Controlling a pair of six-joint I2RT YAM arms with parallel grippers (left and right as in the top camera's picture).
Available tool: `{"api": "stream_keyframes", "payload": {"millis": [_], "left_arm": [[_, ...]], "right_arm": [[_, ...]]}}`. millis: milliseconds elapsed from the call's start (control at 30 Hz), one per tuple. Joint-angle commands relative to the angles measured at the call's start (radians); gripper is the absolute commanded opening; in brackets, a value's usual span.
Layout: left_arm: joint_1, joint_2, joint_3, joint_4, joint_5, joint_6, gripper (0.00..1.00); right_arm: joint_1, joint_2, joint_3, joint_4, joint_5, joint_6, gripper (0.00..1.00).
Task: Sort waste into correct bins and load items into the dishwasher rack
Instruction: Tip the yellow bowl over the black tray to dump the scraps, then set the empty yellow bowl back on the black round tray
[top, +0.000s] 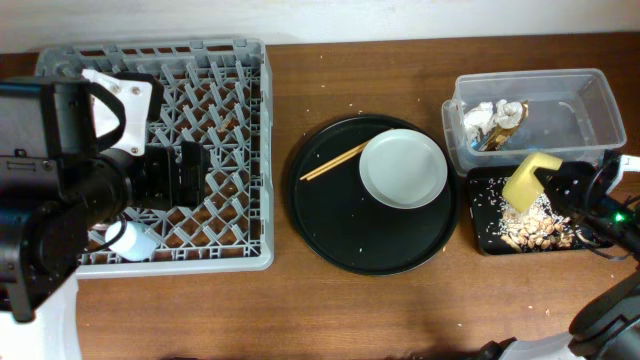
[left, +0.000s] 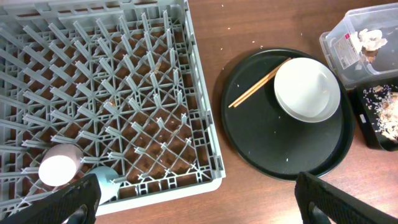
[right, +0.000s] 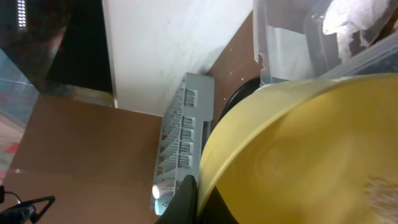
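Right gripper (top: 556, 182) is clamping down on the rim of the yellow bowl (top: 526, 182) and holding it tipped up on edge. The bowl is hanging over the shallow black bin (top: 483, 225), which is sitting just right of the round tray (top: 340, 220). Brown food scraps (top: 535, 232) are lying in that bin, right under the bowl.

Left gripper (left: 199, 208) is hanging wide open with nothing in it, over the grey rack (left: 205, 112) that's sitting left of the round tray. The pink cup (left: 60, 168) and blue cup (left: 107, 180) are sitting side by side in the rack, at the near corner far from the tray.

The plate (top: 403, 168) is sitting on the right part of the round tray, with the chopsticks (top: 335, 163) lying next to it and running up to its edge. The clear tub (top: 600, 100) is sitting off the tray's upper right, holding the napkin (top: 483, 115) and the wrapper (top: 503, 132).
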Motion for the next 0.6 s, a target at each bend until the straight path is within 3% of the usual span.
{"api": "stream_keyframes", "payload": {"millis": [0, 33, 67, 100, 133, 167, 200, 233, 267, 300, 367, 400, 467, 567], "left_arm": [[-0.003, -0.002, 0.004, -0.001, -0.007, -0.01, 0.99], [-0.003, -0.002, 0.003, -0.001, -0.007, -0.01, 0.99], [-0.003, -0.002, 0.004, -0.001, -0.007, -0.01, 0.99], [-0.003, -0.002, 0.003, -0.001, -0.007, -0.01, 0.99], [-0.003, -0.002, 0.003, -0.001, -0.007, -0.01, 0.99], [-0.003, -0.002, 0.004, -0.001, -0.007, -0.01, 0.99], [-0.003, -0.002, 0.004, -0.001, -0.007, -0.01, 0.99], [-0.003, -0.002, 0.004, -0.001, -0.007, -0.01, 0.99], [-0.003, -0.002, 0.003, -0.001, -0.007, -0.01, 0.99], [-0.003, -0.002, 0.003, -0.001, -0.007, -0.01, 0.99], [-0.003, -0.002, 0.003, -0.001, -0.007, -0.01, 0.99], [-0.003, -0.002, 0.003, -0.001, -0.007, -0.01, 0.99], [-0.003, -0.002, 0.003, -0.001, -0.007, -0.01, 0.99], [-0.003, -0.002, 0.003, -0.001, -0.007, -0.01, 0.99]], "right_arm": [[0.003, -0.031, 0.0, -0.058, -0.037, -0.158, 0.04], [0.004, -0.026, 0.0, 0.003, 0.054, -0.029, 0.04], [0.003, -0.026, 0.0, -0.02, 0.021, 0.032, 0.04], [0.007, -0.034, 0.0, -0.054, -0.01, -0.142, 0.04], [0.004, -0.03, 0.0, -0.007, 0.061, -0.024, 0.04], [-0.002, -0.032, 0.0, -0.034, 0.008, -0.002, 0.04], [-0.002, -0.039, 0.0, -0.054, -0.02, -0.087, 0.04], [-0.002, -0.042, 0.0, -0.013, 0.058, -0.08, 0.04], [-0.004, -0.037, 0.0, -0.02, 0.061, 0.031, 0.04], [-0.003, -0.042, 0.0, -0.043, 0.038, -0.058, 0.04], [-0.004, -0.039, 0.0, 0.014, 0.112, 0.114, 0.04], [-0.004, -0.045, 0.0, -0.024, 0.054, 0.022, 0.04], [-0.003, -0.052, 0.002, 0.01, 0.166, 0.109, 0.04], [0.026, -0.173, 0.01, -0.105, 0.137, -0.008, 0.04]]}}
